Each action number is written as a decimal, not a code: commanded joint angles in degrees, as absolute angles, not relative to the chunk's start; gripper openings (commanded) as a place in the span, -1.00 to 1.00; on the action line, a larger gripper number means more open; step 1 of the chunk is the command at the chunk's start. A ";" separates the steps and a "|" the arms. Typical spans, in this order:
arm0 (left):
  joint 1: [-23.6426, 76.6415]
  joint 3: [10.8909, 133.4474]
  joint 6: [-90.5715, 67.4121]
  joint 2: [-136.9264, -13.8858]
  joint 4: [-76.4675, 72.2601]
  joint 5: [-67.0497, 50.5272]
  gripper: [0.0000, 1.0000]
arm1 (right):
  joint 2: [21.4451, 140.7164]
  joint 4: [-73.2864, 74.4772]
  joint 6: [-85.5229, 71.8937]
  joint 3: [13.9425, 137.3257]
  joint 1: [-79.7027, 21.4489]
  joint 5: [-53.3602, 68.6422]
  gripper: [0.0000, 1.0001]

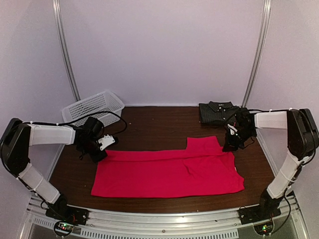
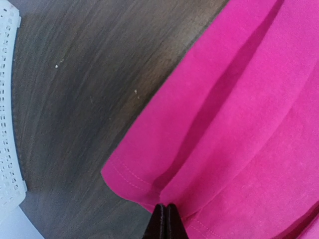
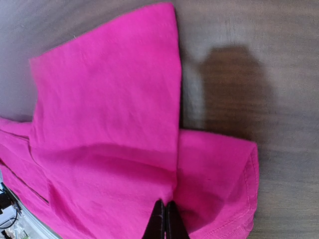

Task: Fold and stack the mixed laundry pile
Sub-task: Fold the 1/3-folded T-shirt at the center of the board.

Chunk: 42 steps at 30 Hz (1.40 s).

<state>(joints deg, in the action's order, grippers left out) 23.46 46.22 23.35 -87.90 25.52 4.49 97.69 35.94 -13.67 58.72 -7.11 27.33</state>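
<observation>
- Fold status: red-pink T-shirt (image 1: 164, 172) is lying flat across the middle of the desk (image 1: 149, 127), its long side running left to right. One sleeve (image 1: 203, 144) is sticking out toward the far edge on the right.
- Left jaws are clenching the T-shirt at its far-left corner. In the wrist view the tips are pressing together over a doubled hem, and the cloth is puckering into them.
- Right jaws are clenching the T-shirt at its far-right edge, just beside where the sleeve is joining the body.
- Judgement: both arms are taking the same far edge at opposite ends, so that it can be lifted as one straight line. They are probably preparing a lengthwise fold toward the near side.
- Charcoal pinstriped shirt (image 1: 217, 112) is sitting folded, collar up, at the far-right corner. It is near the T-shirt but, as far as the overhead view is showing, not touching it. It is likely waiting there as the stack base.
- White lattice basket (image 1: 94, 105) is sitting at the far-left corner, apart from both garments.
- Count: two garments, one basket, two arms, both gripping.
</observation>
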 commanded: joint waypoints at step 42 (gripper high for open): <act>23.47 51.16 26.00 -86.14 31.84 3.13 -1.00 | 90.67 44.91 -11.69 61.75 -6.73 21.74 -1.00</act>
<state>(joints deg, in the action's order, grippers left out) 23.57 50.76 24.34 -86.19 30.57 2.79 92.77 42.44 -12.88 62.65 -7.09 23.64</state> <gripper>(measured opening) 0.017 0.010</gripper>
